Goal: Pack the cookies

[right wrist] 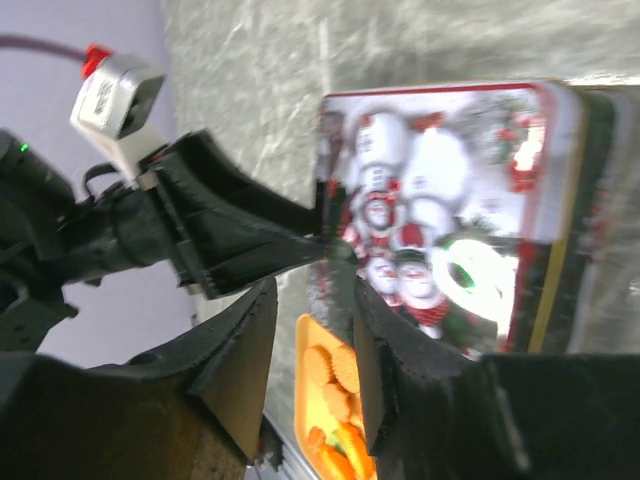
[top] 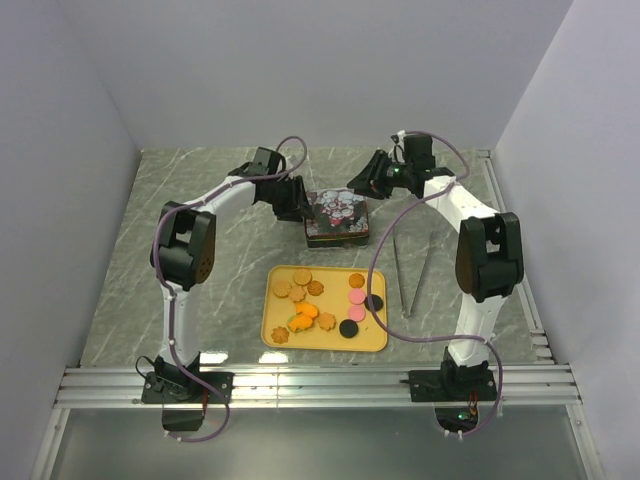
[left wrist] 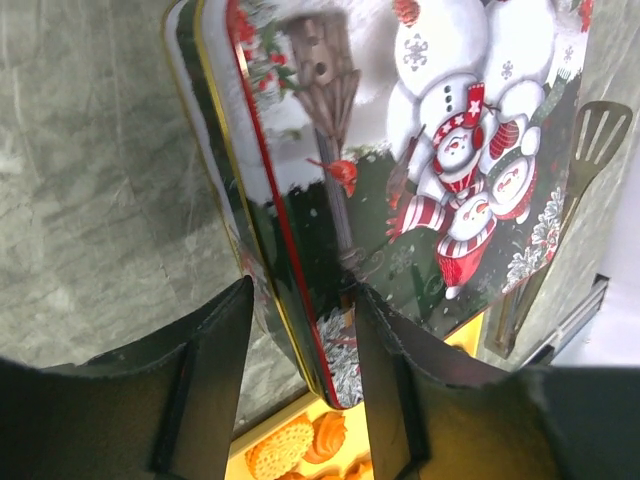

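Cookies, roughly thirteen, one tray, one tin, my left claw open at its edge, right claw spread.

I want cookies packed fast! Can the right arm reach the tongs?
Probably yes: the tongs lie uncovered beside the yellow tray, close to that arm, though its claw is up at the tin.

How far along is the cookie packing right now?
Done: nothing visibly packed; the cookies in view lie on the yellow tray. In hand: the tin has its lid on. The left pincer straddles its rim, not gripping, and the right pincer hangs open near it. Left: lift the lid, move the cookies in, close it.
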Robot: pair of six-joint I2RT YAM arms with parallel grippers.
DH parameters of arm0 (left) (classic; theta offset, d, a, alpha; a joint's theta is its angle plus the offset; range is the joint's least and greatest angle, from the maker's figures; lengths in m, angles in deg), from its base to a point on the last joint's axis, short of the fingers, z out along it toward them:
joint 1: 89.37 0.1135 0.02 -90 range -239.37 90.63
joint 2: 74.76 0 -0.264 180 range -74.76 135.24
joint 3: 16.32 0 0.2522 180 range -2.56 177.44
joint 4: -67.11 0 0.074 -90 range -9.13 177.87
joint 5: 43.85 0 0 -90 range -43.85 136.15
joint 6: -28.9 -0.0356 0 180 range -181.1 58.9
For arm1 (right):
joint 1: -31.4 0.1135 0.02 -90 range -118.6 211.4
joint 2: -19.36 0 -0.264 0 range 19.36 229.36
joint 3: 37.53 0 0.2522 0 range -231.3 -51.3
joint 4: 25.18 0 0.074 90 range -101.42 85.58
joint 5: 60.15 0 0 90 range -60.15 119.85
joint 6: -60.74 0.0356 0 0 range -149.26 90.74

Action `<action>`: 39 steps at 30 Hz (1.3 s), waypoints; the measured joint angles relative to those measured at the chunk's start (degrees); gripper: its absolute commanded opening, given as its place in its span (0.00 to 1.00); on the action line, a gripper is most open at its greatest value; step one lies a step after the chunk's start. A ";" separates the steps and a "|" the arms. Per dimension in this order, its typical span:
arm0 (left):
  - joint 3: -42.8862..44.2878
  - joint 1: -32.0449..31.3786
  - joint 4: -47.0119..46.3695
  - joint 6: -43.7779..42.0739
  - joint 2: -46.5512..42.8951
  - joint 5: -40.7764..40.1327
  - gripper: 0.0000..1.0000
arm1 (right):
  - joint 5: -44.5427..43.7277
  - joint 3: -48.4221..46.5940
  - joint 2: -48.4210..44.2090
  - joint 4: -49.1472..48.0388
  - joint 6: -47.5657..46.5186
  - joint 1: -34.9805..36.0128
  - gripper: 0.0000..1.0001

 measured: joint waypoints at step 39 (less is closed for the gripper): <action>10.32 -6.64 8.02 -9.64 3.34 -15.39 0.57 | 4.92 17.38 2.73 -17.81 7.72 2.75 0.22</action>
